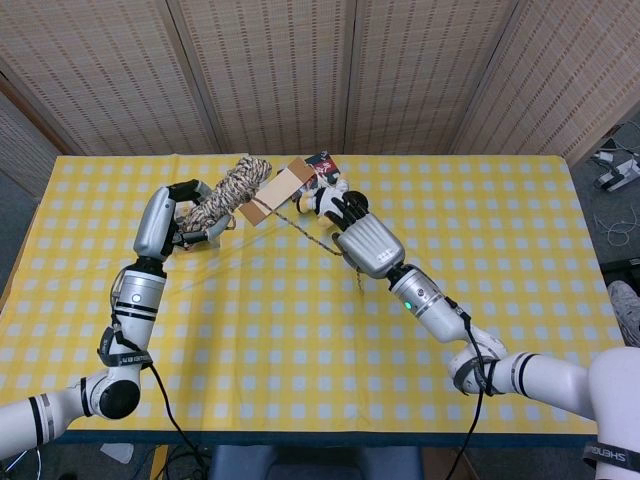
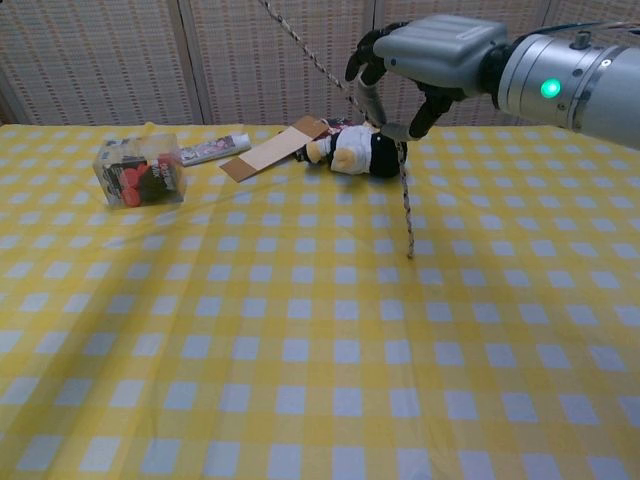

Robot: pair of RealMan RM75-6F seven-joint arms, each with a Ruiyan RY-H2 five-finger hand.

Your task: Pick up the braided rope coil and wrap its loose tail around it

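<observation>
Both hands busy | left hand (image 1: 178,215) fingers grip coil (image 1: 227,192), absent from chest view | right hand (image 2: 425,62) fingers pinch tail (image 2: 404,205)

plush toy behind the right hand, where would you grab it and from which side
Likely across the white middle of the plush toy, coming from above. It lies on its side on the table, black end toward the right, and the left end looks narrowest. The right hand and rope tail hang just in front.
</observation>
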